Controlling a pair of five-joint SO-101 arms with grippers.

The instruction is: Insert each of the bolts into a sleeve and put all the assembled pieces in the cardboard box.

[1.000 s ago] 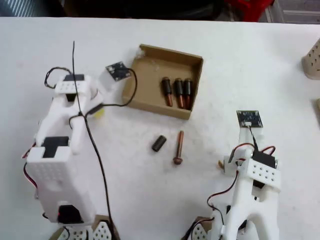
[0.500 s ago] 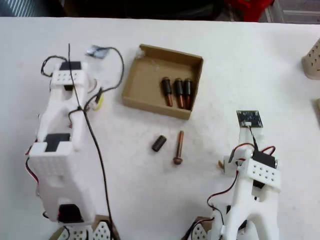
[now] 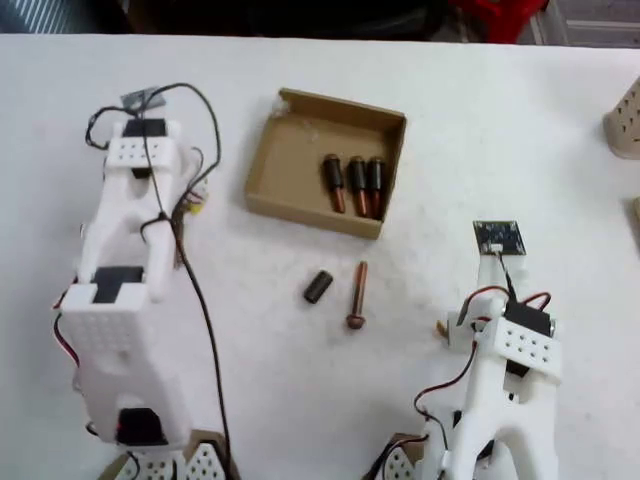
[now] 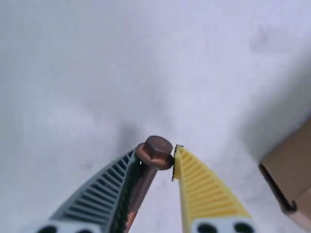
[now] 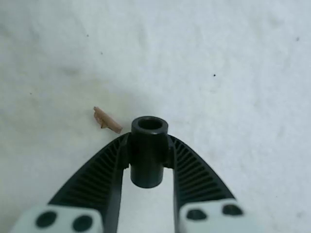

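Clamping bolt (image 4: pixel 154 151), left claw (image 4: pixel 155 158) now farther from box (image 3: pixel 300 211); right claw (image 5: pixel 148 140) clamping sleeve (image 5: pixel 147 162).

The table (image 3: pixel 520 90) has a white, matte surface. A beige perforated block (image 3: pixel 625 125) stands at its right edge. A second beige item (image 3: pixel 636 210), nearer the front, is cut by the frame and cannot be identified. A small brown scrap (image 5: pixel 107 120) lies flat on the table. Beyond the far edge, a red object (image 3: pixel 500 15) sits against a dark background.
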